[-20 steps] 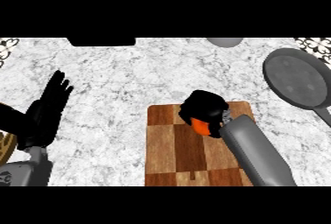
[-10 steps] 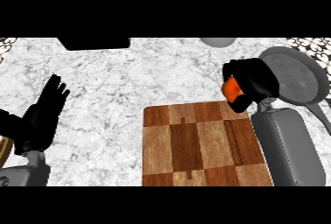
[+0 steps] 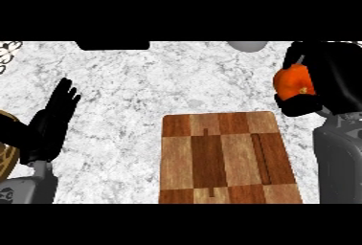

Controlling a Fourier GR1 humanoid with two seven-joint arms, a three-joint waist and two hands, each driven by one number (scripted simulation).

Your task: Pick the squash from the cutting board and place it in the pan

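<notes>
We look steeply down at a white and grey marbled counter (image 3: 163,81). At about three o'clock, near the view's right edge, our right hand (image 3: 332,76) is black and curled around the orange squash (image 3: 294,83), grasping it. Only the squash's left face shows; the rest is hidden by the hand. The squash is up in the hand, off the board, above and to the right of the board's top right corner. We cannot see the pan beneath it, since the hand and the grey right forearm (image 3: 339,162) cover that part of the view.

The wooden cutting board (image 3: 222,158) lies at about five o'clock, a patchwork of light and dark brown squares with a narrow dark groove down its right side. Nothing rests on it.

At about nine o'clock our left hand (image 3: 51,127) sits near the left edge, fingers straight and pointing up, released and holding nothing.

At twelve o'clock, along the top edge, a dark flat shape (image 3: 113,45) and a rounded grey object (image 3: 247,46) are cut off by the frame, and we cannot tell what they are.
</notes>
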